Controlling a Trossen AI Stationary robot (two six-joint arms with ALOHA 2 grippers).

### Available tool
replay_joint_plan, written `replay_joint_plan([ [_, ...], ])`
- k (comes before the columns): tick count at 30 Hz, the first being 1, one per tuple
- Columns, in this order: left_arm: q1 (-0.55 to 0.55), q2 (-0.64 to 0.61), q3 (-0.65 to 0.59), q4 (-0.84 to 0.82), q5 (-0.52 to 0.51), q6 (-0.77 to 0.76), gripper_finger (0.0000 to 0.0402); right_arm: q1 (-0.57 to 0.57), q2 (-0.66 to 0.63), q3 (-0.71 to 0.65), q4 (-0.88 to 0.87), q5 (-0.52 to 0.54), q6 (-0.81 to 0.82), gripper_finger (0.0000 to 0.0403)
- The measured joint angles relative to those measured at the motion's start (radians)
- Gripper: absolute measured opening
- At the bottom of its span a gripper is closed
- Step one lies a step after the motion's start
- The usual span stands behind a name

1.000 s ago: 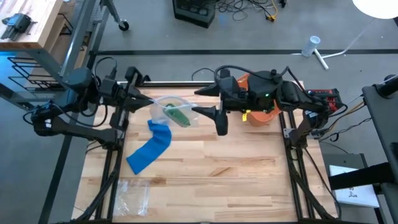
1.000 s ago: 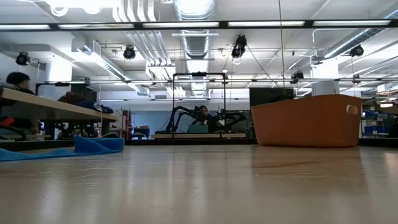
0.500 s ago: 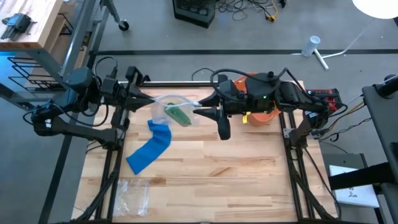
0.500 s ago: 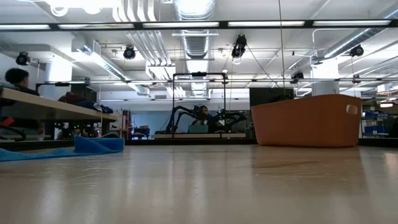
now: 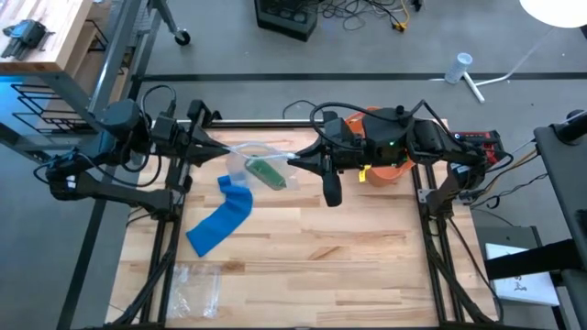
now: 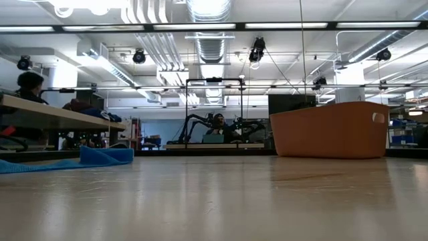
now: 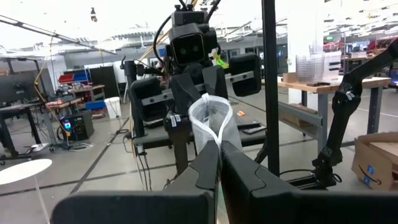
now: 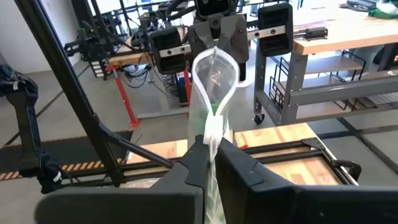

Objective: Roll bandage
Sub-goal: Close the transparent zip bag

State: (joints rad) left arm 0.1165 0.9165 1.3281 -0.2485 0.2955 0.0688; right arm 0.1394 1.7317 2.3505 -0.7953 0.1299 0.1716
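A blue bandage point(image 5: 223, 218) lies unrolled on the table left of centre, one end folded up; in the low view it shows at the left point(image 6: 87, 158). Above the table's far part a clear plastic bag point(image 5: 257, 165) with a green thing point(image 5: 267, 172) inside hangs between my two grippers. My left gripper point(image 5: 223, 149) is shut on the bag's left side. My right gripper point(image 5: 295, 162) is shut on its right side. Each wrist view shows the bag as a clear loop point(image 7: 211, 121) point(image 8: 214, 74) running to the other gripper. My left gripper pinches the bag's left edge point(image 7: 214, 144) between its two fingers, reaching level from the table's left. The bag is lifted clear of the table. My right gripper pinches the bag's right edge point(image 8: 212, 134) between its two fingers, reaching level from the table's right. The plastic stretches between the two holds.
An orange bin point(image 5: 381, 170) stands at the far right of the table, partly under my right arm, and shows in the low view point(image 6: 331, 130). Another clear plastic bag point(image 5: 197, 282) lies flat at the near left corner. Bare wood point(image 5: 367, 257) fills the near right.
My right gripper has shut on the bag's right edge, with only a slight drift toward the table's near side. The bag has kept about the same shape between the two grippers. The blue bandage has stayed where it was.
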Motion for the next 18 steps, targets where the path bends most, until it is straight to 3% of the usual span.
replay_joint_plan([
  [8, 0.0, 0.001, 0.0, 0.002, 0.0, 0.003, 0.0021, 0.0, -0.003, 0.0, -0.094, -0.002, 0.025, 0.0002],
  [15, 0.0, 0.02, -0.022, -0.021, -0.001, 0.04, 0.0085, 0.0, 0.002, 0.0, -0.255, 0.007, 0.041, 0.0],
  [18, 0.0, 0.051, -0.033, -0.021, -0.001, -0.013, 0.0117, 0.0, 0.005, 0.0, -0.313, 0.052, 0.063, 0.0],
])
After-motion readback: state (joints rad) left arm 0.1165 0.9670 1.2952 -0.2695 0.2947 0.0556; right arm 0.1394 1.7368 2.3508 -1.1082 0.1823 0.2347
